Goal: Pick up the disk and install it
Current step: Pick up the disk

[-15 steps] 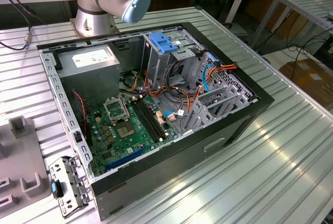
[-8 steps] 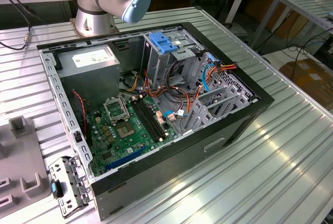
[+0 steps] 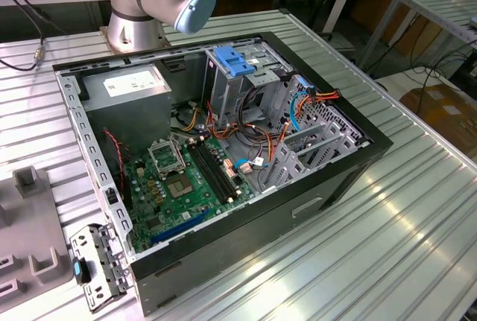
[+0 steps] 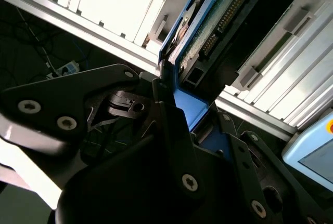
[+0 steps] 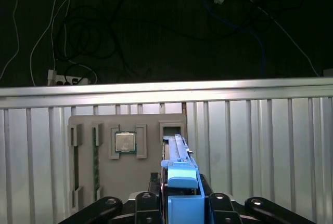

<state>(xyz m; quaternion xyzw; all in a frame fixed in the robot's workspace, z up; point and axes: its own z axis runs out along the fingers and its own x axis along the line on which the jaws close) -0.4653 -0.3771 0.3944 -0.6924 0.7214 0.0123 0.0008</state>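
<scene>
In both wrist views the disk [image 5: 177, 150] stands on edge between my fingers, which close against its blue side rail [image 5: 181, 181]. My gripper [image 5: 182, 206] is shut on it from the end. In the second wrist view the disk [image 4: 225, 15] shows its green circuit-board side and blue rail, with the gripper [image 4: 187, 108] clamped at its near end. The disk's far end sits at a slot of a grey fixture plate [image 5: 151, 172] on the ribbed metal table. The open computer case [image 3: 350, 164] lies in the exterior view.
A small square chip [image 5: 125, 142] rests in a pocket of the fixture plate. Inside the case sit a motherboard [image 3: 182, 183], a grey metal box [image 3: 130, 86], a blue ribbed bracket [image 3: 235, 60] and loose cables [image 3: 298, 105]. The arm's base [image 3: 138, 16] stands behind the case.
</scene>
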